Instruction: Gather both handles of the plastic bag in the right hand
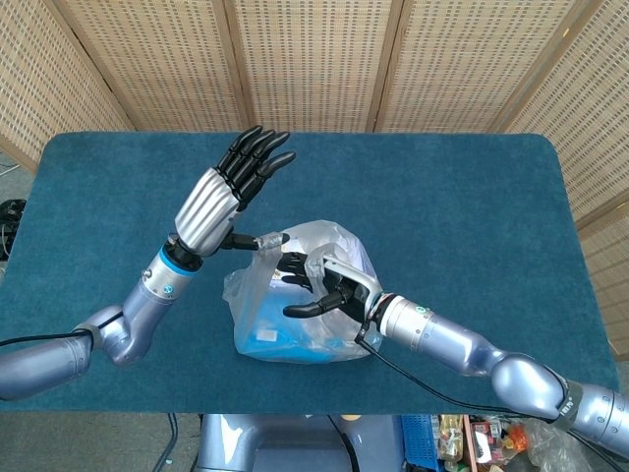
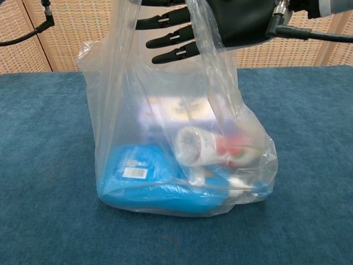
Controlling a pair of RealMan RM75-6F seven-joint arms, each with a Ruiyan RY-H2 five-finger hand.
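Right hand [image 1: 319, 283] at frame centre reaches, fingers spread, through one bag handle [image 2: 212, 72]. Left hand [image 1: 221, 192] seemingly hooks the other handle [image 1: 263, 242] on its thumb; remaining fingers extended.

You've got the table [image 1: 472, 187] under a deep blue, carpet-like cover with rounded corners. Sitting directly on it, near your front edge, is the clear plastic bag [image 1: 295, 324], its base flat on the cover, a blue packet [image 2: 149, 176] showing through.

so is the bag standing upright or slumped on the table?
Upright. The plastic bag stands on the table, one handle hooked on the left hand's thumb.
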